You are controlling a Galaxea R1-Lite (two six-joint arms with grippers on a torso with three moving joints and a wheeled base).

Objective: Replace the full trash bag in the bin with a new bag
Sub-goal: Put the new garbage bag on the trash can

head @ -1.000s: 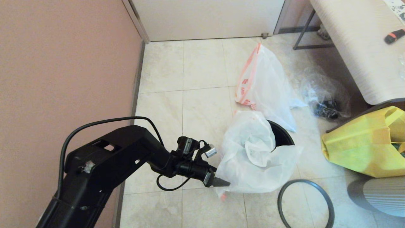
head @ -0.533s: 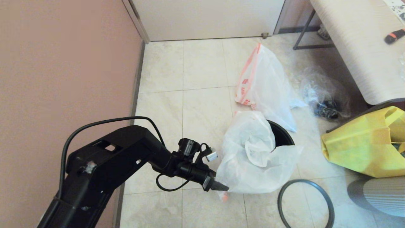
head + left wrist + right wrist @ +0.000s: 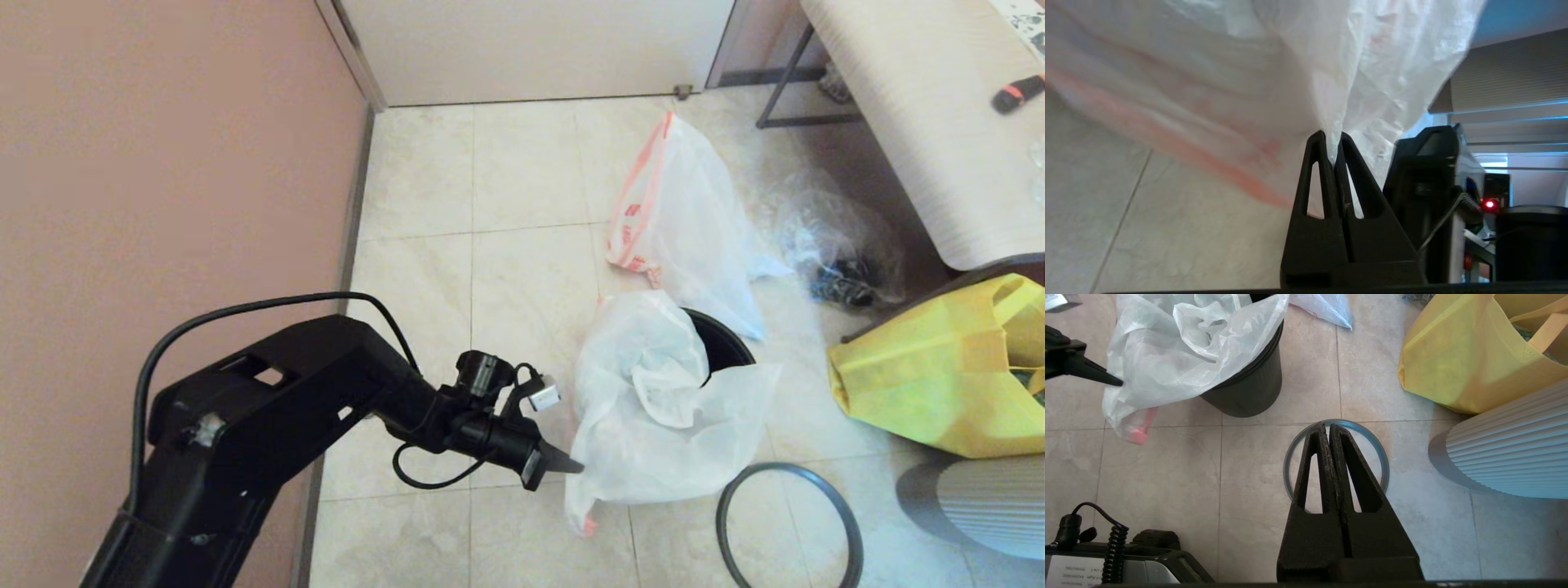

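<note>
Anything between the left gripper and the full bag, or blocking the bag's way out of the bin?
Nothing visible. The left gripper is shut on the full trash bag's side film. The bin mouth is open, and its rim ring lies apart on the floor.

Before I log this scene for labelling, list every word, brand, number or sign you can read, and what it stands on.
None can be read.
Red print on the flat white bag beyond the bin: too blurred.
Pink marks on the bag pinched in the left gripper: no letters legible.
White label on the robot's base, right wrist view: too small.
</note>
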